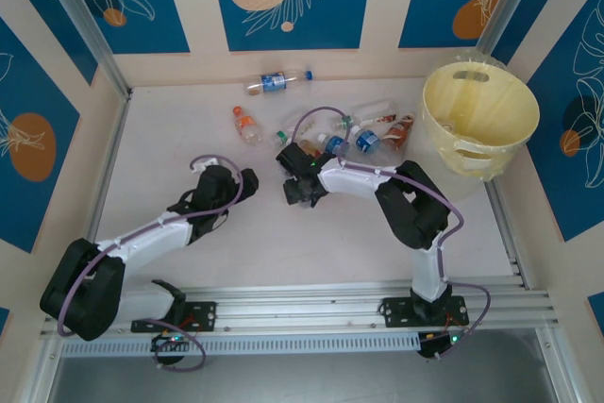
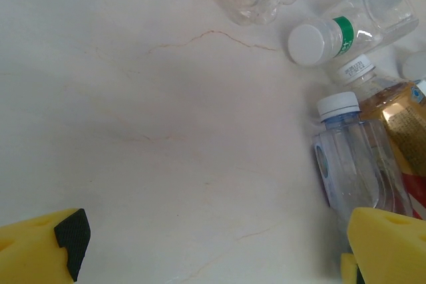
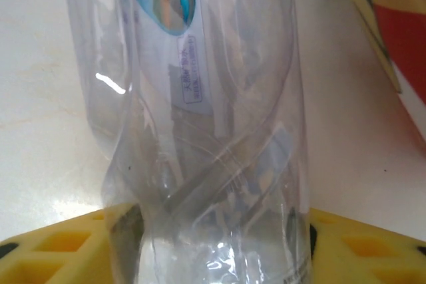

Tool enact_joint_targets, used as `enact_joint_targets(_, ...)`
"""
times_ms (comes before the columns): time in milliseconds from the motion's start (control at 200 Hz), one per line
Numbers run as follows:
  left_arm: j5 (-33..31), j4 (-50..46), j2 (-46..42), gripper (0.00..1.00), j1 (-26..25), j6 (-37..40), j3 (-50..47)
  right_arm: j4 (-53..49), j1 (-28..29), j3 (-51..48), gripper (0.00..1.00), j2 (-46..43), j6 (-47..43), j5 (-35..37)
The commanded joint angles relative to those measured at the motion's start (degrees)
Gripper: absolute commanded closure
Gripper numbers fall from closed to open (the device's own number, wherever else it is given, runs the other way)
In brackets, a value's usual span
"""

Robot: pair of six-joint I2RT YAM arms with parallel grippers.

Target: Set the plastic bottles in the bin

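The right gripper (image 3: 223, 237) clasps a clear bottle (image 3: 213, 131) between its yellow fingers (image 3: 53, 247) at the near edge of the other bottles (image 1: 363, 134), left of the bin (image 1: 491, 153), while the left gripper (image 2: 219, 241) hangs spread open.

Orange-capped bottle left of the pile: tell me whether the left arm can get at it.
Probably yes: the orange-capped bottle lies apart on bare table, and nothing stands between it and the open left gripper.
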Motion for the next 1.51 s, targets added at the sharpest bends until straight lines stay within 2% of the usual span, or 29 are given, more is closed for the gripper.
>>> enact_joint_targets(0, 0.20, -1.62, 0.00, 0.00, 1.28, 0.28, 0.57, 2.77, 0.90, -1.21, 0.50, -3.59, -2.07, 0.33)
enact_joint_targets(265, -2.13, -4.85, -1.86, 0.00, 3.03, -0.62, 0.49, 5.03, 0.43, -4.73, 0.58, -17.31, -9.93, 1.41)
enact_joint_targets(400, -2.19, -4.65, -2.27, 0.00, 3.52, -1.29, -0.19, 4.13, -3.54, -5.94, 0.58, -28.71, -15.89, 1.24)
enact_joint_targets(545, -1.58, -4.28, -2.08, 0.00, 3.79, -1.86, -0.30, 1.78, -13.48, -6.43, 0.57, -39.81, -17.67, -0.82)
enact_joint_targets(770, -1.14, -3.57, -1.72, 0.00, 3.88, -2.57, -0.57, 1.99, -33.41, -7.09, 0.57, -52.00, -17.64, -7.02)
enact_joint_targets(900, 0.28, -2.60, -1.38, 0.00, 3.97, -2.49, -0.65, 0.98, -42.79, -6.26, 0.57, -52.25, -17.84, -7.83)
enact_joint_targets(1110, 3.47, -2.82, 0.36, 0.00, 4.14, -1.64, 0.58, -2.30, -55.40, -1.90, 0.55, -46.87, -15.61, -7.38)
enact_joint_targets(1315, 2.82, -3.30, -0.11, 0.00, 4.28, -1.90, 0.14, -1.46, -61.29, -1.55, 0.51, -43.63, -14.42, -3.73)
enact_joint_targets(1440, 2.97, -3.36, -0.05, 0.00, 4.45, -1.87, 0.13, -2.97, -62.36, 0.05, 0.37, -41.74, -14.49, -1.57)
enact_joint_targets(1500, 2.99, -3.41, 0.05, 0.00, 4.58, -1.91, 0.13, -4.20, -62.30, 0.99, 0.33, -41.00, -13.51, 1.40)
